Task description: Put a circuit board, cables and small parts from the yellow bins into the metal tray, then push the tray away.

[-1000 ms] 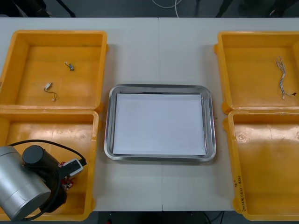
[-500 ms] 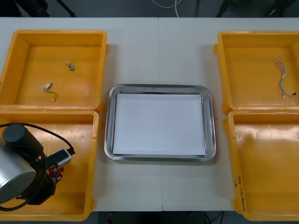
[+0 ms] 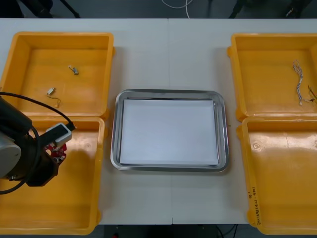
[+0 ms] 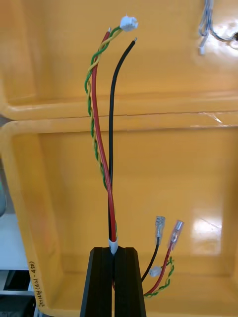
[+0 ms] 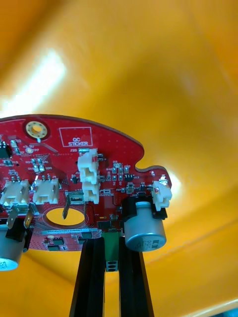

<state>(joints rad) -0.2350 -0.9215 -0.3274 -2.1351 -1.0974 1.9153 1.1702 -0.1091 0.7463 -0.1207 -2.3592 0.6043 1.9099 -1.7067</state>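
Light worktop [image 3: 168, 54] carries yellow bins [image 3: 64, 34] and a metal tray [image 3: 170, 93]. Left jaws grip a red circuit board [image 5: 59, 143] over the near left bin [image 3: 81, 203]; right jaws grip a cable.

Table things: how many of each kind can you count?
yellow bins: 4
metal tray: 1
round red circuit board, in the left gripper: 1
small connectors with short wires: 2
twisted blue and white cable: 1
black, red and green-yellow cable, in the right gripper: 1
total: 10
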